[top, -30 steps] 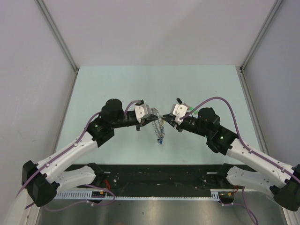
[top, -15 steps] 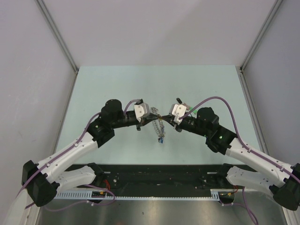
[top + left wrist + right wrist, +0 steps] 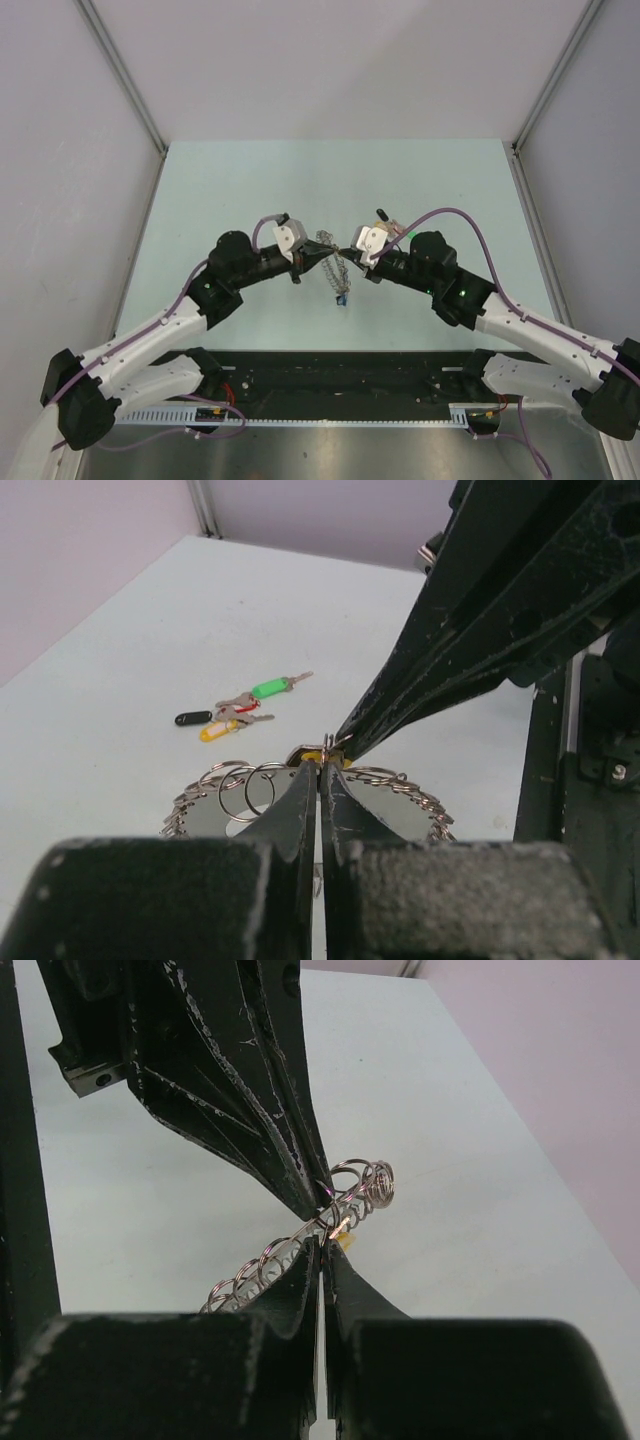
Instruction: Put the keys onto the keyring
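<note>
Keyring (image 3: 333,266) hangs off the table (image 3: 240,190) between both arms: left gripper (image 3: 318,251) fingers are pressed together on its rim, and right gripper (image 3: 346,251) fingers are pressed together too, nipping a small loop on that rim. Looks early: one blue key (image 3: 342,298) dangles under the keyring, but a bunch of loose keys (image 3: 236,710) (green, black, yellow, red) lies on the table beyond the keyring, so most is left. Only the left wrist view shows that bunch plainly, only the top view shows the blue key, and the right wrist view gives the keyring edge-on.
</note>
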{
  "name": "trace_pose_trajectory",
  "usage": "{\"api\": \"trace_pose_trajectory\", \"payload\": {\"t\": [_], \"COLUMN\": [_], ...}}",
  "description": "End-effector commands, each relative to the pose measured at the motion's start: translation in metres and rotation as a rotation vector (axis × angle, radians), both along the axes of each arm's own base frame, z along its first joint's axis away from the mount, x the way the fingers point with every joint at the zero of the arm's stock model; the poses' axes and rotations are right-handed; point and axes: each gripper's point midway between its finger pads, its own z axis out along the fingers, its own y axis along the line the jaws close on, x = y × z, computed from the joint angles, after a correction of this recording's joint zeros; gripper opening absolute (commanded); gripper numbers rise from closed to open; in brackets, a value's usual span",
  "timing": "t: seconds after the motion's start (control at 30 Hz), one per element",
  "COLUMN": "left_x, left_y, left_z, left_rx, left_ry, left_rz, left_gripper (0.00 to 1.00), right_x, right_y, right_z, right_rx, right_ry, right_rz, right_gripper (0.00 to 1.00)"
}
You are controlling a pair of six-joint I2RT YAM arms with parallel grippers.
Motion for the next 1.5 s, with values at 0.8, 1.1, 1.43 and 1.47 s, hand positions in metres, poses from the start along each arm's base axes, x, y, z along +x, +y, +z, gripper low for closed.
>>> {"api": "trace_pose_trajectory", "payload": {"t": [0.8,1.1,1.43,1.47], "left_x": [-0.013,-0.033,-0.033,-0.031], "left_y": [0.029,0.010,0.010,0.008], "left_z": [0.052,0.008,0.001,-0.004], "left_rx": [-0.126,0.180,0.221,0.230], "left_ry": [-0.091,-0.001,-0.003,0.017], "left_rz": [0.074,-0.238,-0.386,-0.400], "left_gripper": [0.46,0.50,0.48,0.48], "right_x": [-0.002,-0.009,-0.021,-0.021], "right_y": [0.006,0.006,0.007,0.007], "right_z": [0.038,0.035,0.030,0.031], "right_rx": [-0.006,-0.054,-0.102,-0.101], "right_ry": [-0.194,-0.196,-0.172,-0.173], "right_rz": [-0.013,0.035,0.096,0.098], "right_gripper": [0.00,0.00,0.00,0.00]}}
